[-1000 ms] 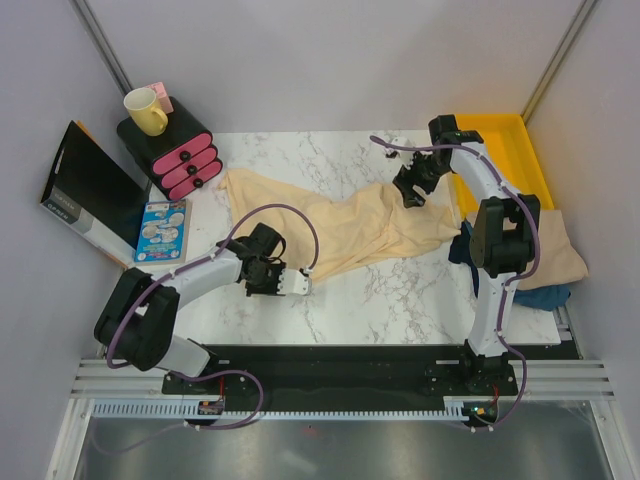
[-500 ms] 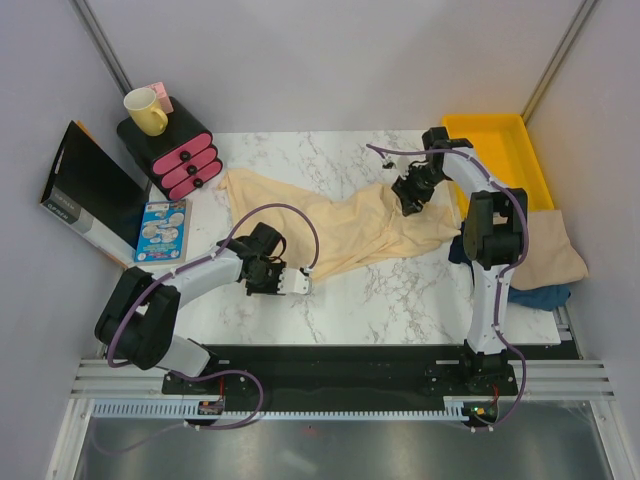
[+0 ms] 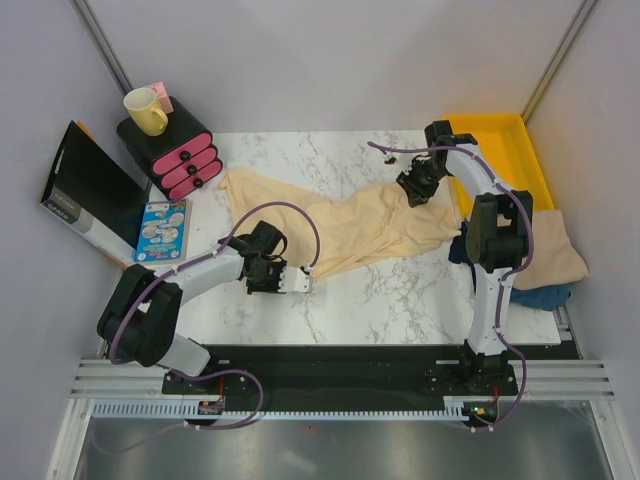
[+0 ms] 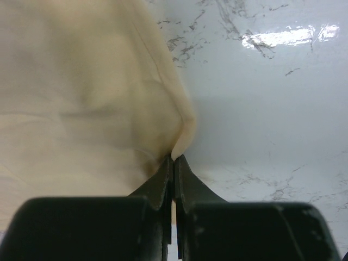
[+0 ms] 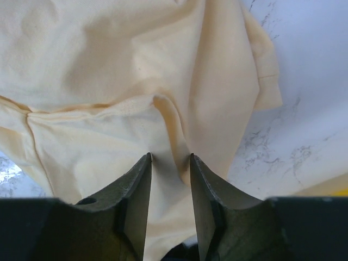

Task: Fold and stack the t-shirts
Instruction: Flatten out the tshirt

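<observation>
Pinching the near edge of a cream t-shirt (image 3: 340,225) in the left gripper (image 4: 174,159); straddling a raised fold at its far right end with the right gripper (image 5: 169,157), jaws part open.

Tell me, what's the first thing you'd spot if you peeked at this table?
A big cream t-shirt sprawls slantwise across the middle of the white marble table. The left gripper pinches its near edge, and the right gripper has a fold between its fingers at the shirt's right end. A bright yellow tray sits in the far right corner.
</observation>
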Action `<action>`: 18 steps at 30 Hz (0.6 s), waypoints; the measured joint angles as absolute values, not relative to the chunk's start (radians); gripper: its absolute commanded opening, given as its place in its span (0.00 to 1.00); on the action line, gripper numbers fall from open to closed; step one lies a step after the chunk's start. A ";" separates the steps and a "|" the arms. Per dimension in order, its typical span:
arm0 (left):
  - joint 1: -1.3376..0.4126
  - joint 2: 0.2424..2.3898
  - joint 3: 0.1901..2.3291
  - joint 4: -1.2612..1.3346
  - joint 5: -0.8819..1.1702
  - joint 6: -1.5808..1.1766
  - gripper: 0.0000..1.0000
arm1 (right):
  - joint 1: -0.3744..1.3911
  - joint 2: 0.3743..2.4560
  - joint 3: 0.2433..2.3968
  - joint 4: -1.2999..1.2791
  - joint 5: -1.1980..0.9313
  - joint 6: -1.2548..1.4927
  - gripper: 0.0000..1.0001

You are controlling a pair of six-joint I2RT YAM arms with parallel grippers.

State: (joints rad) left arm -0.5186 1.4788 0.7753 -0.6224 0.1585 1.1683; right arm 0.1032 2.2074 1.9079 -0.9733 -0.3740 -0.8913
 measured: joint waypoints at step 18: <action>-0.519 1.505 0.800 -0.627 0.158 1.168 0.02 | 0.103 2.161 1.908 -0.992 -0.342 -0.912 0.65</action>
State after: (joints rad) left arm -0.5186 1.5047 0.7998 -0.6270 0.1581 1.1679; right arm 0.1032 2.1609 1.9079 -0.9920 -0.3420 -0.9119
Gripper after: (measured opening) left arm 0.029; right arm 0.659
